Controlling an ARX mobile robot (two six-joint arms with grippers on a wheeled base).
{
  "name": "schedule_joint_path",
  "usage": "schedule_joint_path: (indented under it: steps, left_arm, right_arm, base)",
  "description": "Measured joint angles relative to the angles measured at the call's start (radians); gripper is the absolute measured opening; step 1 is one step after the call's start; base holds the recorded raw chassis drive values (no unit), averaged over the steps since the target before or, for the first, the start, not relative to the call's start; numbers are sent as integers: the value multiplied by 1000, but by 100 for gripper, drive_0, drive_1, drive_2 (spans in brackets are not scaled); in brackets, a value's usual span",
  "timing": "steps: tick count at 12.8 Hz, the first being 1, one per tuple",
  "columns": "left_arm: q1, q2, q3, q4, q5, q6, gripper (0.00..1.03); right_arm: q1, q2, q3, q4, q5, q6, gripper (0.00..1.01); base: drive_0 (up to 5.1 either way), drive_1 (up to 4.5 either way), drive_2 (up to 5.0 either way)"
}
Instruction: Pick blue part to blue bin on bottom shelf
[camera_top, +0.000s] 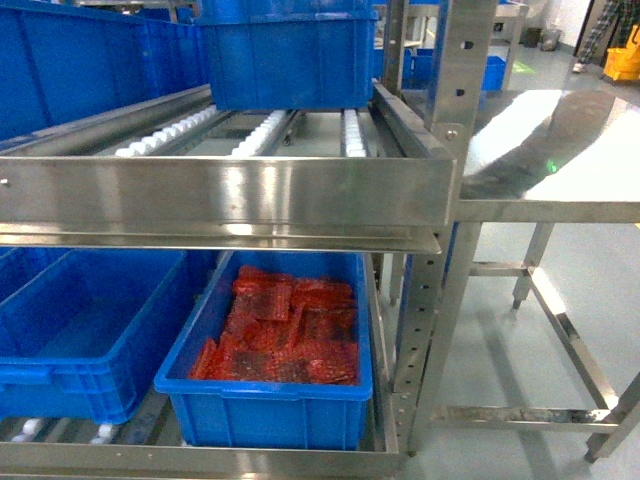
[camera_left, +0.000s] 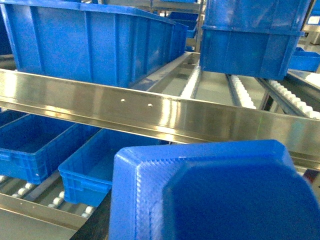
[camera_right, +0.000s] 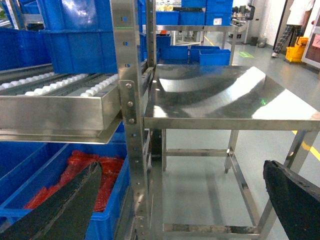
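The blue part (camera_left: 210, 195) fills the lower right of the left wrist view. It hangs in front of and below the steel front rail (camera_left: 150, 107), with nothing under it, so the left arm evidently has it clamped, although the part itself hides the left fingers. Below that rail, on the bottom shelf (camera_top: 200, 458), 2 blue crates stand side by side with their long axes running back from the rail. The nearer blue bin (camera_left: 92, 167) lies down and to the left of the part, close under the rail, so the coming move looks like a drop and a push inward beneath it without striking its edge. In the head view the crate below the rail's middle (camera_top: 265, 410) holds red pieces and its left neighbour (camera_top: 80, 340) looks empty; which of them the wrist view shows nearest I cannot tell. The right fingers (camera_right: 65, 205) are spread wide with nothing between them, off to the right of the rail before the steel surface (camera_right: 225, 95), so the left arm is the nearer.
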Motion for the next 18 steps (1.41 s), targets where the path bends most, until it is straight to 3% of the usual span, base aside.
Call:
schedule_joint_path:
  steps: [18]
  left_arm:
    - [2,-1,0,1,-5,0,43]
  right_arm:
    - [0,0,0,-2,-4,0,98]
  base:
    - [-501,244,244]
